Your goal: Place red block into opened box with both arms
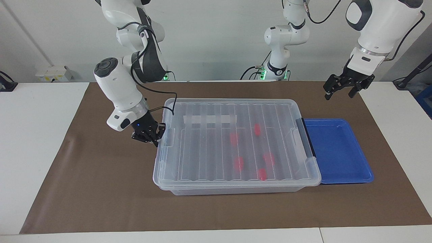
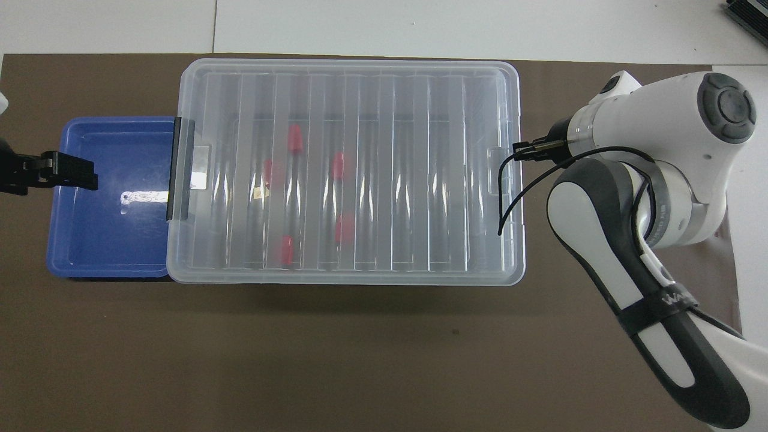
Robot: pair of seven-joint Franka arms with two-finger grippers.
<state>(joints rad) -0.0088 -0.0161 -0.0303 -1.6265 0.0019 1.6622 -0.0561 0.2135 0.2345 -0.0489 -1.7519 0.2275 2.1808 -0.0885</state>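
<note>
Red blocks [image 1: 257,129]: five, inside clear box [image 1: 236,189], lid [image 1: 202,152] fully over it | facing: right gripper [image 1: 151,136] pinched together at lid's end; left gripper [image 1: 340,90] spread wide, empty, over mat [image 1: 101,189] | overhead: one blue tray [image 2: 108,246] beneath left gripper [image 2: 72,174]; five blocks [image 2: 294,139] counted.

Five red blocks [image 1: 257,128], one clear box [image 1: 162,182] with one lid [image 1: 202,148], one blue tray [image 1: 337,152], two arms [image 1: 118,91].
</note>
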